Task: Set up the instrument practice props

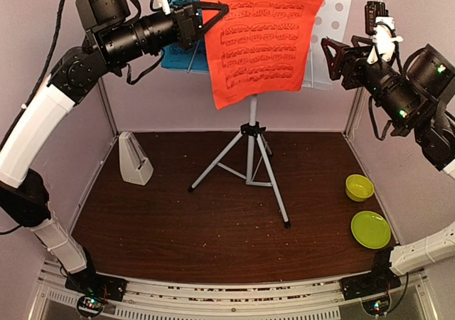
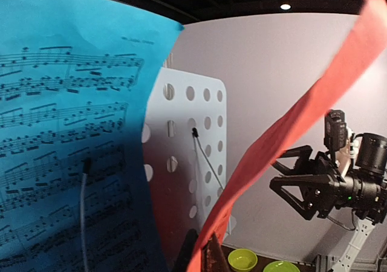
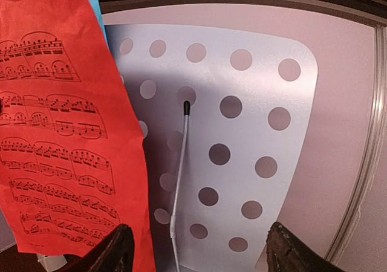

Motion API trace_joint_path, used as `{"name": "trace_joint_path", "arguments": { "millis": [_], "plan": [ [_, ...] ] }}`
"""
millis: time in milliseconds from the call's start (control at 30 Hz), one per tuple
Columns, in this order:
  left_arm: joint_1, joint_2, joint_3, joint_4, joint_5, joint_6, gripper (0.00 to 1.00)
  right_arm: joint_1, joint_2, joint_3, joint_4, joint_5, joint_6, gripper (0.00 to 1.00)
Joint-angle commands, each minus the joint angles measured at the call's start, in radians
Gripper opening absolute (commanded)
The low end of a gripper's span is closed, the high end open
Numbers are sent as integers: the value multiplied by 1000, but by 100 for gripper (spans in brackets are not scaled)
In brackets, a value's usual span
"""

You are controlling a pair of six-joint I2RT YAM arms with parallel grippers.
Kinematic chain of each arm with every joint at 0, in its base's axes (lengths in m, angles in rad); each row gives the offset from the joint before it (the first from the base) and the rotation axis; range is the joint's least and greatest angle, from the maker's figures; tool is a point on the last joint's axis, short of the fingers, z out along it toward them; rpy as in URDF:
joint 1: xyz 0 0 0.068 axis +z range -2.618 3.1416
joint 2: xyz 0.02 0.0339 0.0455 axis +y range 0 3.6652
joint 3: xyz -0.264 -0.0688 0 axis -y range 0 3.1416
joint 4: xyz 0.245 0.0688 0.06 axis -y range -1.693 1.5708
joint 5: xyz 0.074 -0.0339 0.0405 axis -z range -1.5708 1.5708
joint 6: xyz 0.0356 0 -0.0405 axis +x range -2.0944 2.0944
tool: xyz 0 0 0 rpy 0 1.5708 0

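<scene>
The white perforated music-stand desk (image 1: 335, 14) stands on white tripod legs (image 1: 250, 156) at the back centre. The blue sheet (image 1: 179, 28) rests on the desk's left half. My left gripper (image 1: 213, 14) is shut on the left edge of the red-orange sheet (image 1: 263, 35), which hangs in front of the desk. In the left wrist view the red-orange sheet (image 2: 290, 133) runs between my fingers (image 2: 188, 254), beside the blue sheet (image 2: 66, 151). My right gripper (image 1: 333, 58) is open and empty, facing the desk's bare right half (image 3: 242, 133). The white metronome (image 1: 134, 160) stands on the table at the left.
A yellow-green bowl (image 1: 359, 187) and a yellow-green plate (image 1: 370, 229) sit at the table's right edge. A thin wire page holder (image 3: 181, 163) lies against the desk face. White walls close the back and both sides.
</scene>
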Motion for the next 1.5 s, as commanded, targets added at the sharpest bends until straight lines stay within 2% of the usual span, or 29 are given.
{"name": "trace_joint_path", "arguments": {
  "millis": [0,100,367,533,1000,1200,1333,1467],
  "plan": [
    [67,51,98,-42,-76,-67,0,-51,52,88,9,7,0,75],
    [103,68,126,-30,-72,-98,0,-75,105,141,4,-9,1,73],
    [104,67,102,67,-96,-36,0,-120,223,248,-15,-57,30,64],
    [94,36,16,195,-112,24,0,-134,281,290,-9,-45,30,56],
    [75,47,55,225,-151,134,0,-195,337,340,-4,-61,53,32],
    [70,48,48,234,-162,154,0,-206,364,362,-21,-88,75,27],
    [64,48,49,241,-178,172,0,-206,363,365,-21,-111,84,10],
    [61,52,47,248,-187,190,0,-206,348,336,4,-174,58,1]
  ]
}}
